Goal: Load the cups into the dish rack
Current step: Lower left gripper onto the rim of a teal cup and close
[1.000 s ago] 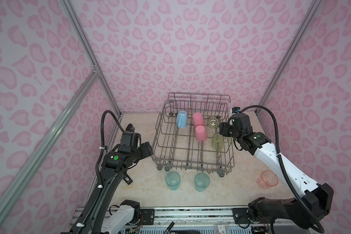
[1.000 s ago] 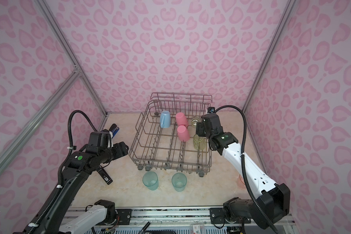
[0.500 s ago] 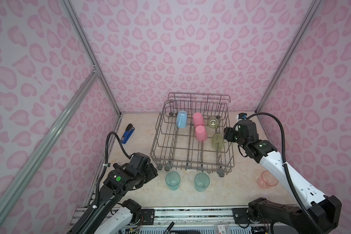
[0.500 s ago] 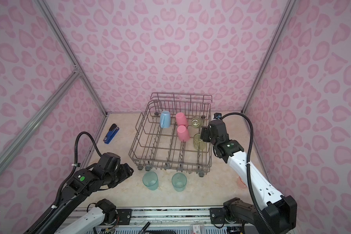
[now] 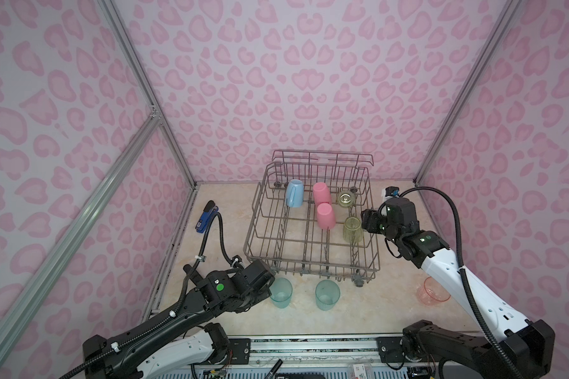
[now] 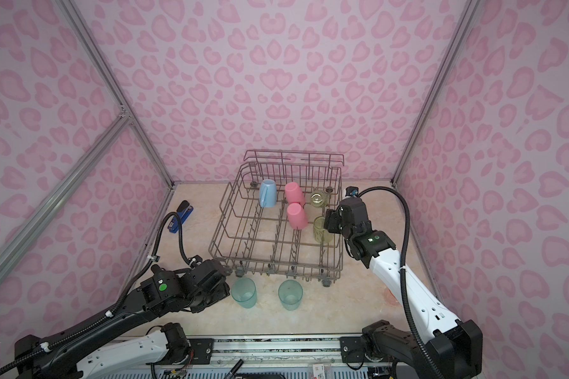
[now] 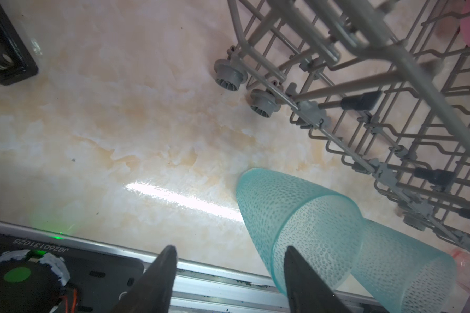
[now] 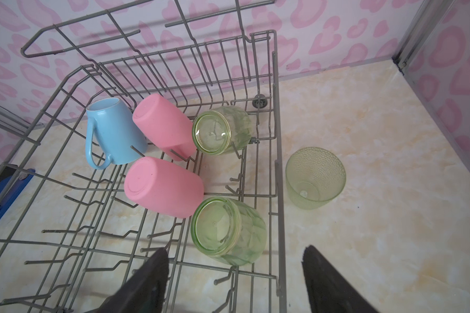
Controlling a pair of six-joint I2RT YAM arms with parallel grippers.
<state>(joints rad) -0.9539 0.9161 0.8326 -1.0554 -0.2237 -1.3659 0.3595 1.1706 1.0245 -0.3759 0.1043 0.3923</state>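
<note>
Left wrist view first: where does the translucent teal dimpled plastic tumbler (image 7: 299, 216) sit relative to the left gripper (image 7: 229, 248)?

Off to one side. The two dark fingers (image 7: 168, 271) stand apart, and the marbled beige tabletop (image 7: 120, 122), the table's edge and a bit of the tumbler's wall show between them. One fingertip overlaps the tumbler's wall near its rim, but I cannot tell whether it touches. Nothing is held.

And from above?

In both top views that tumbler (image 5: 280, 293) stands upright on the table just beside the gripper, in front of the grey wire dish rack (image 5: 296, 244). A second teal tumbler (image 5: 327, 294) stands near it, not touching.

What about the right gripper (image 8: 236, 252)?

Its fingers (image 8: 155, 273) are spread wide and grip nothing. It hovers at the rack's side wall. A translucent yellow-green tumbler (image 8: 228, 230) lies tilted on the tines, bottom towards the camera, just ahead of the gap between the fingers and clear of both.

What else is loaded?

A light-blue handled mug (image 8: 114, 132), an opaque pink tumbler (image 8: 163, 127), a second pink tumbler (image 8: 163, 187) and another yellow-green tumbler (image 8: 220, 130), all tipped over the tines. A textured yellow-green cup (image 8: 315, 178) stands upright on the table just outside the rack wall. A salmon tumbler (image 5: 433, 291) stands beside the right arm, well apart from the rack.
</note>
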